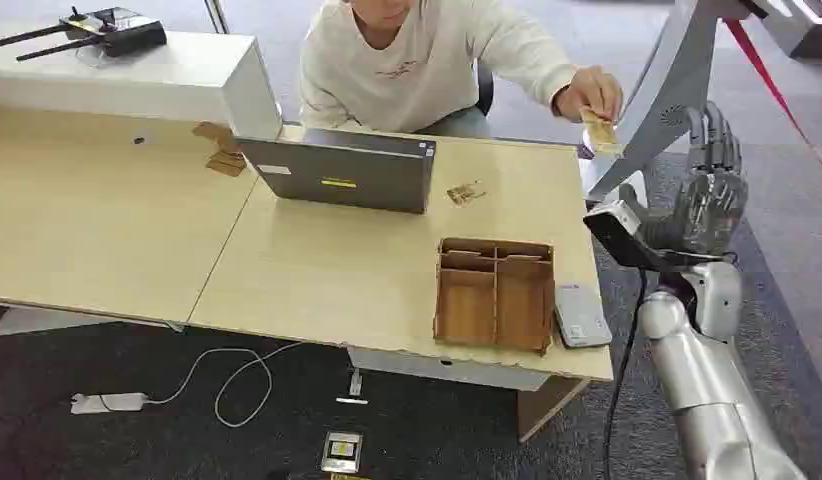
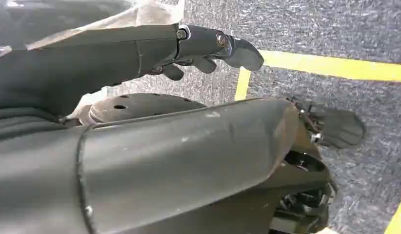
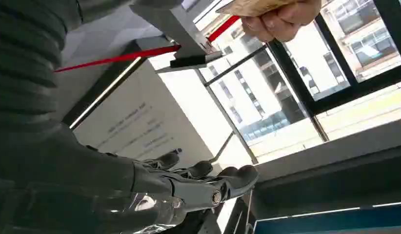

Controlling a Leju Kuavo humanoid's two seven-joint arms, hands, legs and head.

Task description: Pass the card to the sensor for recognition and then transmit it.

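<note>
A person behind the desk holds a tan card (image 1: 599, 128) in one hand (image 1: 589, 93) over the desk's far right corner; the same card (image 3: 252, 6) and hand show in the right wrist view. My right hand (image 1: 709, 187) is raised beside the desk's right edge, fingers extended upward and apart, holding nothing, to the right of and a little below the card. Its fingers (image 3: 208, 183) are straight and empty in the right wrist view. My left hand (image 2: 208, 48) hangs over grey carpet with fingers loosely extended and nothing in it. A grey flat sensor (image 1: 582, 315) lies at the desk's near right edge.
A brown wooden compartment tray (image 1: 494, 293) stands left of the sensor. A grey laptop (image 1: 337, 170) stands mid-desk, with a small wooden piece (image 1: 465, 193) near it. A silver slanted stand (image 1: 657, 90) rises behind my right hand. A cable and adapter (image 1: 109, 402) lie on the floor.
</note>
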